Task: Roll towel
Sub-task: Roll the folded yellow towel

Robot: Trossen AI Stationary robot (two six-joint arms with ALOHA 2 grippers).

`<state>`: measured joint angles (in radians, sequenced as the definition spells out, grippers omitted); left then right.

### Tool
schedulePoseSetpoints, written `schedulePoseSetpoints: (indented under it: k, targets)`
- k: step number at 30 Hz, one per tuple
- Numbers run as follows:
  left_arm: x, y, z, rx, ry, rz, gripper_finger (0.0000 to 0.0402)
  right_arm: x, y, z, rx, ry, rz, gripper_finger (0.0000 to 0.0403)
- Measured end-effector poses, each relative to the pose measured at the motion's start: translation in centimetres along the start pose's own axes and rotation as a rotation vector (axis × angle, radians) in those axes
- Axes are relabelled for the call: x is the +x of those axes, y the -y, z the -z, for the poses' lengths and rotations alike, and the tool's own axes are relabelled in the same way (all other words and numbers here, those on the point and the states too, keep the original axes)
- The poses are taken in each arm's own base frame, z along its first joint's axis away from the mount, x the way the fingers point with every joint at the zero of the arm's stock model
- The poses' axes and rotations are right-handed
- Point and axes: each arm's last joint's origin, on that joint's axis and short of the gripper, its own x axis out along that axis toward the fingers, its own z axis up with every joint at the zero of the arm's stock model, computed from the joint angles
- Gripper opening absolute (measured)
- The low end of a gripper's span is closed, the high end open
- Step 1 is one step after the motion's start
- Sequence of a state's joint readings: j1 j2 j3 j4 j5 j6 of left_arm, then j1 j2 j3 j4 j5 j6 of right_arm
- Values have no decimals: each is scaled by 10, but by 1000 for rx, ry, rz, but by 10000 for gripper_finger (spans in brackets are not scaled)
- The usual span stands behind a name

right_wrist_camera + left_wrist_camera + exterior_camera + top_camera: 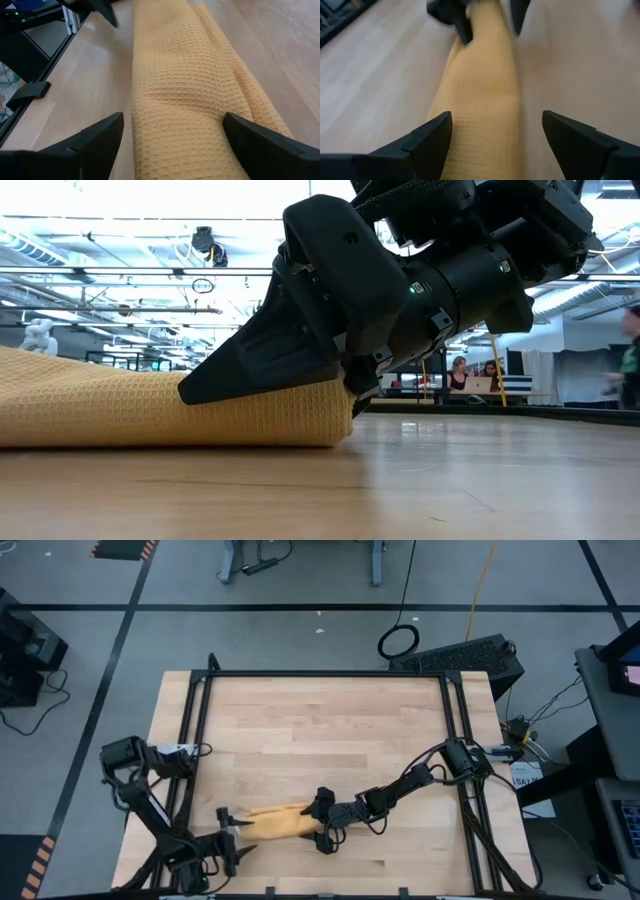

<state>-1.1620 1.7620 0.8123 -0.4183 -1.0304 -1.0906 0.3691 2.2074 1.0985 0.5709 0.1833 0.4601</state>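
Observation:
The mustard-yellow towel (275,823) lies as a roll on the wooden table near its front edge, running left to right. My left gripper (233,833) stands open at the roll's left end (480,135), one finger on each side of it. My right gripper (318,820) is open at the roll's right end (175,125), which nearly fills the gap between its fingers. In the low view the roll (150,415) rests flat on the wood, with one finger of my right gripper (260,350) in front of its end. My left gripper's fingers stand apart from the roll on one side (570,135) and close beside it on the other (432,132); I cannot tell whether that finger touches. My right gripper's fingers (235,125) flank the roll's right end, slanting down along it; I cannot tell whether they touch it.
Black frame rails (195,730) (455,730) run along the table's left and right sides. Bare wood (320,730) stretches from the roll toward the far edge. The table's front edge is close in front of the roll. People (465,370) sit in the room beyond.

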Motion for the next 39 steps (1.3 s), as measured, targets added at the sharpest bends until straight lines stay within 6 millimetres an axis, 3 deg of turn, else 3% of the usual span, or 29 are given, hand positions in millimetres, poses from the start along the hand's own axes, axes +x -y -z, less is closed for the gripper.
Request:
schedulePoseSetpoints:
  k: [6, 11, 16, 24, 32, 39]
  targets:
    - [11, 0, 17, 41, -9, -46, 339, 0, 0, 0, -6, 0, -1, 338]
    - [22, -3, 22, 58, -63, -77, 386, 0, 0, 0, -7, -1, -1, 338]
    - [30, -5, 20, 33, -122, -81, 395, 0, -1, 1, -40, -2, -3, 338]
    - [29, -5, 21, -41, -154, -67, 330, -20, -22, -3, -338, 3, 119, 339]
    - [26, -4, 23, -63, -158, -59, 270, -57, -55, -13, -461, -28, 199, 339]
    - [26, -3, 23, -84, -163, -58, 260, -53, -63, 1, -478, 19, 286, 338]
